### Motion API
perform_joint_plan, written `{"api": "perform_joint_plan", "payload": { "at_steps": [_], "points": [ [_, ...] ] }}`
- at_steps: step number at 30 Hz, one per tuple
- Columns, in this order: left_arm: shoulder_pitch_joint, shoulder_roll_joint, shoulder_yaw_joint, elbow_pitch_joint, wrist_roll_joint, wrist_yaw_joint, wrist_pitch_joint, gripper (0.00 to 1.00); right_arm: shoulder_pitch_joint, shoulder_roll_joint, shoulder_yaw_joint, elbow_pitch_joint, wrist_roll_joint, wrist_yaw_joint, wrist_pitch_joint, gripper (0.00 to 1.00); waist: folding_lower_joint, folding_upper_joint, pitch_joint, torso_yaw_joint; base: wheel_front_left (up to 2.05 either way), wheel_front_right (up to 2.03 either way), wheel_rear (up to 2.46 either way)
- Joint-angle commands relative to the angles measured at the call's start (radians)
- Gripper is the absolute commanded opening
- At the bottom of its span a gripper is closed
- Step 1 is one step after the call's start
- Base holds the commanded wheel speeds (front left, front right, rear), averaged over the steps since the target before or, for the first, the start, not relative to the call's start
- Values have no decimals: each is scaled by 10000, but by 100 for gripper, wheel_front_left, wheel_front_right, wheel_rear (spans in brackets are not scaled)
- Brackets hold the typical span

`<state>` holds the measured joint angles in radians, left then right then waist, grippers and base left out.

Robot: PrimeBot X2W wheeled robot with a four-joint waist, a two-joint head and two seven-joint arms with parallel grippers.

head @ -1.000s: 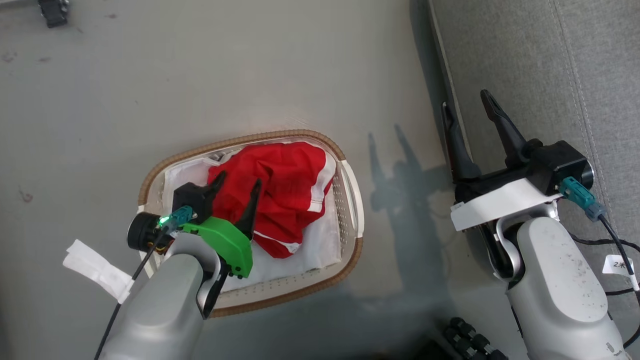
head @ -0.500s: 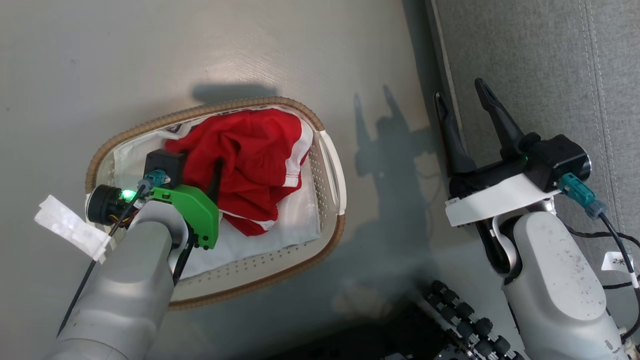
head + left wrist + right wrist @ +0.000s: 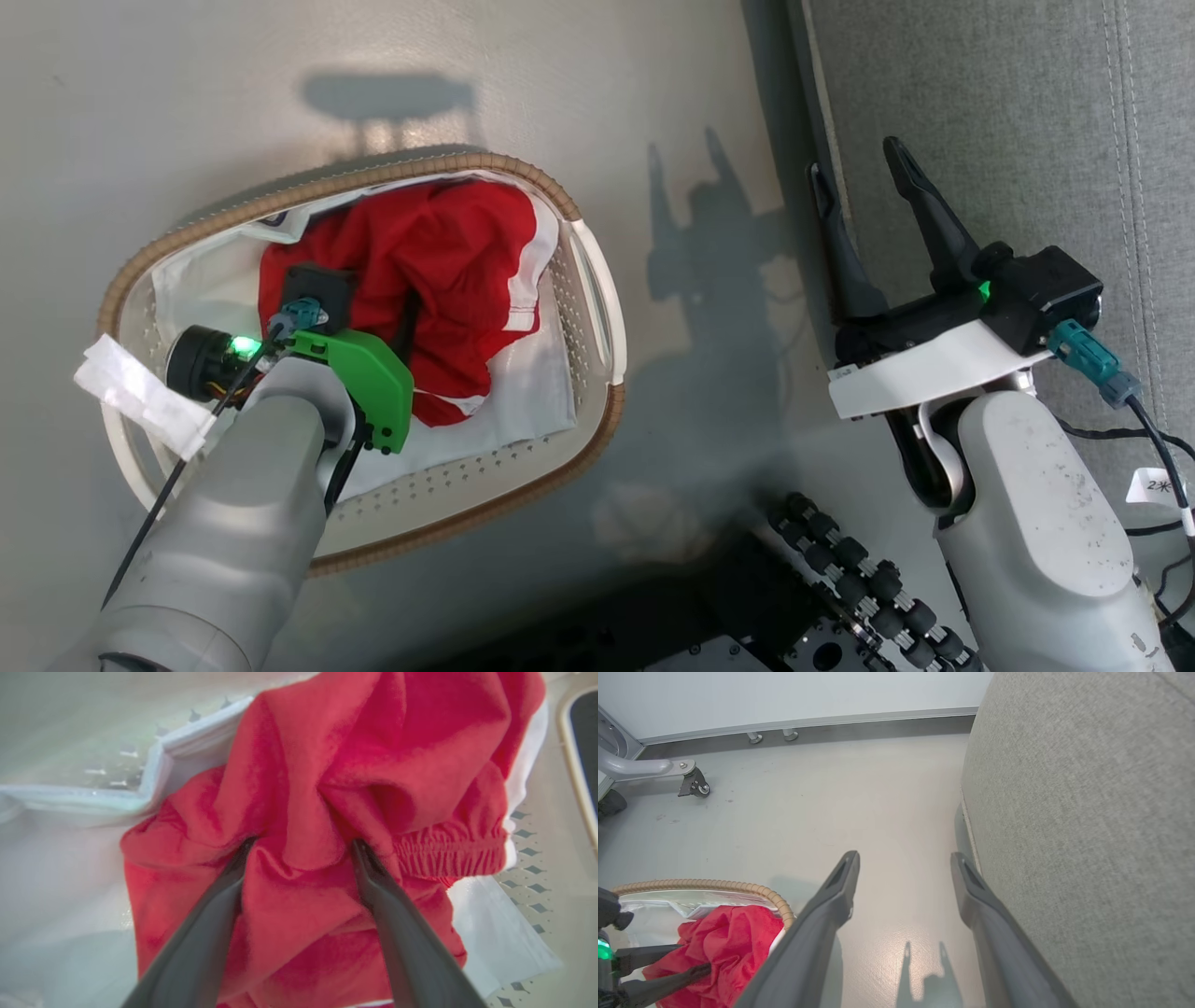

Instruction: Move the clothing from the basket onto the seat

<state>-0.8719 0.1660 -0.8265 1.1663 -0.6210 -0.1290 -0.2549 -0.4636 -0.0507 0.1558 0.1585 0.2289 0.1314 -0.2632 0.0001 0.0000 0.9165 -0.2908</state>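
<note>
In the basket my left pincer straddled a fold of clothing, open to pinch it; right of the basket my right pincer hung open, empty

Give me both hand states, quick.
Left hand: open, sunk into the bright red soft fabric garment, not yet clamped.
Right hand: open, holding nothing.

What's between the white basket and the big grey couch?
Just bare, shadowed grey floor, between the oval white plastic basket and the grey fabric seat cushion, in the head view.
</note>
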Motion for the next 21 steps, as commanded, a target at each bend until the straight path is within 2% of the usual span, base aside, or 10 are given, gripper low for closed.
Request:
{"api": "perform_joint_plan", "payload": {
  "at_steps": [1,7,8,9,10,15,21],
  "points": [
    [-204,38,-133,41,-44,-32,19,100,-128,-16,-2,-35,66,-14,-21,100,-1,0,130,-84,0,0,0],
    [-343,-56,-704,213,-206,-32,202,100,-87,-16,-32,-68,89,-14,-21,100,-1,0,204,-107,0,0,0],
    [-371,-39,-779,229,-259,-32,209,66,-77,-14,-35,-68,91,-14,-21,100,-1,0,200,-108,0,0,0],
    [-388,-32,-858,248,-275,-32,225,23,-80,-16,-39,-55,97,-14,-21,100,-1,0,197,-112,0,0,0],
    [-388,-28,-940,270,-336,-32,289,0,-98,-16,-47,-32,115,-14,-21,100,-1,0,189,-118,0,0,0],
    [-232,87,-1228,271,-667,-32,453,0,-234,-15,16,35,218,-14,-21,100,-1,0,26,-208,0,0,0],
    [284,146,-1524,75,-1126,-32,243,0,-286,-15,98,209,349,-14,-21,100,-1,0,-726,-269,0,0,0]
  ]
}}
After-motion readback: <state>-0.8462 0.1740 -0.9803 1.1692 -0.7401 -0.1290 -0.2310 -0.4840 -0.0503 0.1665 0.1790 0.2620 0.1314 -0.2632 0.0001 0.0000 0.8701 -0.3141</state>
